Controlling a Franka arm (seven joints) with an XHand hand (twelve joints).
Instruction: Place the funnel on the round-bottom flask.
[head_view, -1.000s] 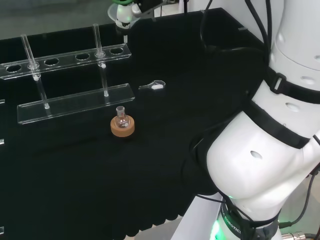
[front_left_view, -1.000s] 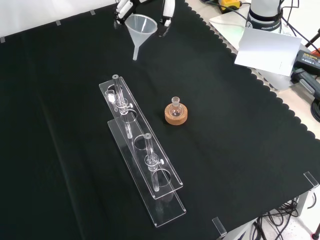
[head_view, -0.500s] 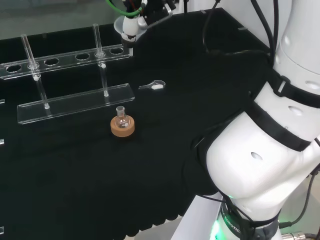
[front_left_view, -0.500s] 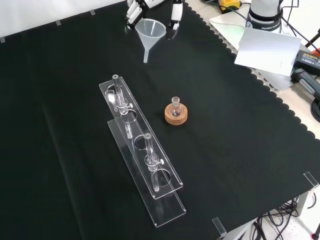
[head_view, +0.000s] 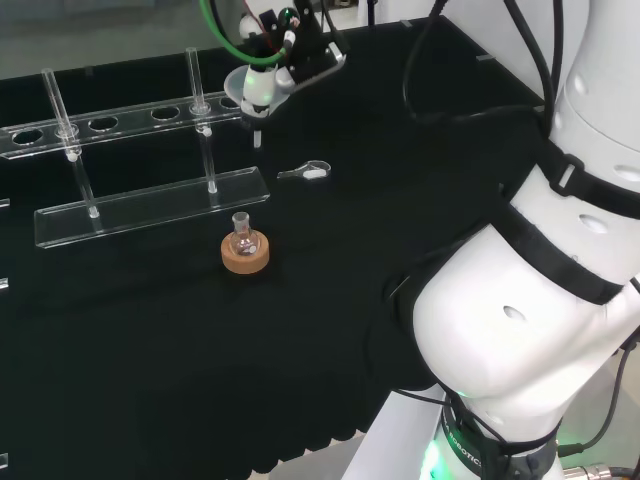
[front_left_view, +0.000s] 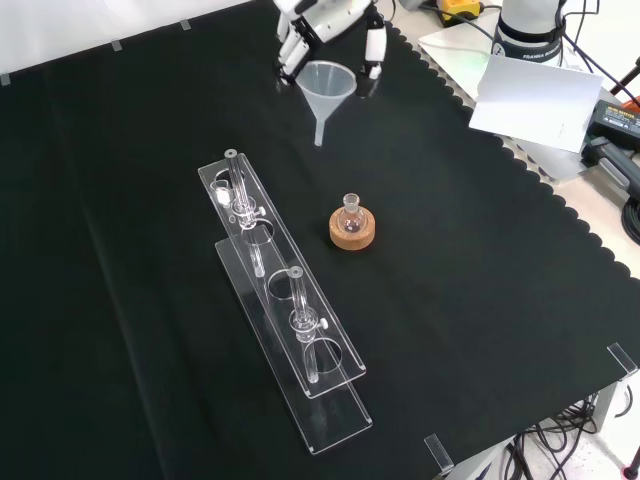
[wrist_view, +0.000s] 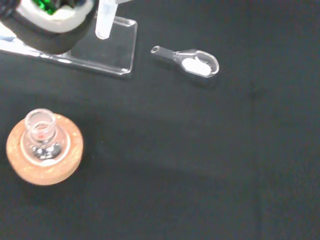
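A clear plastic funnel (front_left_view: 326, 82) hangs above the cloth with its stem pointing down, and the hand (front_left_view: 332, 18) is shut on its rim from above. In the head view the funnel (head_view: 256, 90) sits under the hand (head_view: 292, 42), beyond the rack's right end. A small round-bottom flask (front_left_view: 350, 211) stands upright on a cork ring (front_left_view: 356, 234) near the cloth's middle, nearer the front camera than the funnel and apart from it. The head view shows the flask (head_view: 241, 236) on its cork ring (head_view: 246, 258). In the wrist view the funnel's stem (wrist_view: 103, 22) is off to the side of the flask (wrist_view: 42, 140).
A clear two-tier test tube rack (front_left_view: 290, 330) with two tubes lies left of the flask in the front view; the rack (head_view: 150, 205) is behind the flask in the head view. A small clear scoop with white powder (wrist_view: 193, 63) lies on the cloth, scoop (head_view: 308, 172).
The hand has carried the funnel down and right in the front view, and nearer in the head view, closing on the flask. The flask and rack have not moved.
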